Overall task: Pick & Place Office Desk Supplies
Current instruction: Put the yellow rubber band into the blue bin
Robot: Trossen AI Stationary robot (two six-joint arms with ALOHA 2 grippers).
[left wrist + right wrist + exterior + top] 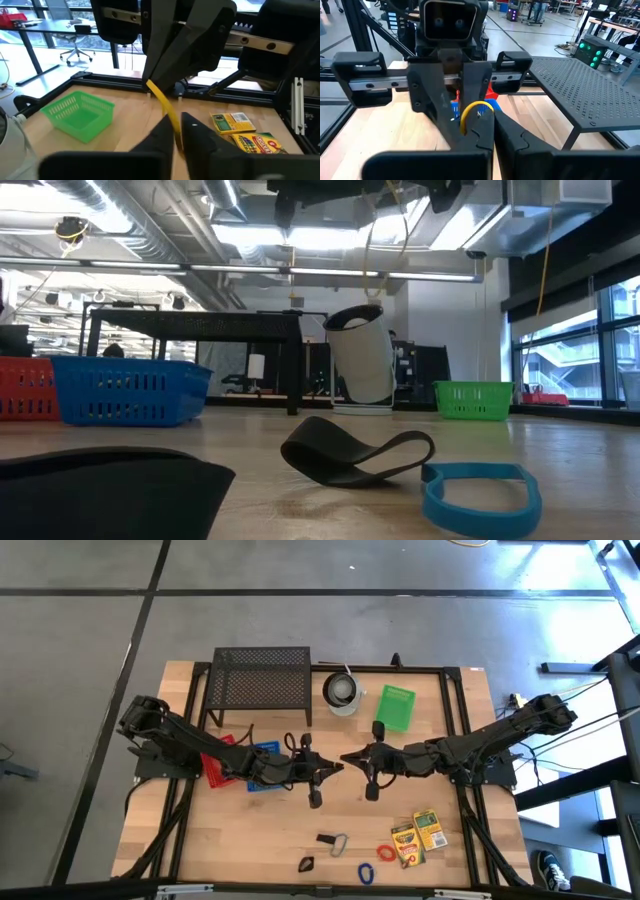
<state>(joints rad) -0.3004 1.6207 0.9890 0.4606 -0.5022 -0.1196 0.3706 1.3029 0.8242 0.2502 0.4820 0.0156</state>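
Observation:
A yellow rubber band [162,102] arches slack between my two grippers, which meet tip to tip above the middle of the table. My left gripper [335,766] comes in from the table's left and is shut on one end. My right gripper [350,758] comes in from the right and is shut on the other end. On the table near the front edge lie two crayon boxes [418,836], a red rubber band [385,853], a blue rubber band [365,872], a twisted dark band and a black clip [306,863]. My left gripper pinches one end of the yellow band [175,131] between its two fingers, reaching about level from the table's left. The band curves from there to the other gripper, clear of the table. My right gripper pinches the band's other end between its two fingers, about level from the table's right. A short yellow loop [476,105] arches out beyond its fingertips, lifted clear of the table.
A black mesh rack [262,678], a white cup [342,692] and a green basket [396,707] stand along the far edge. A blue basket [265,752] and a red basket [218,768] sit under my left arm. A black band [355,455] lies near the low camera.

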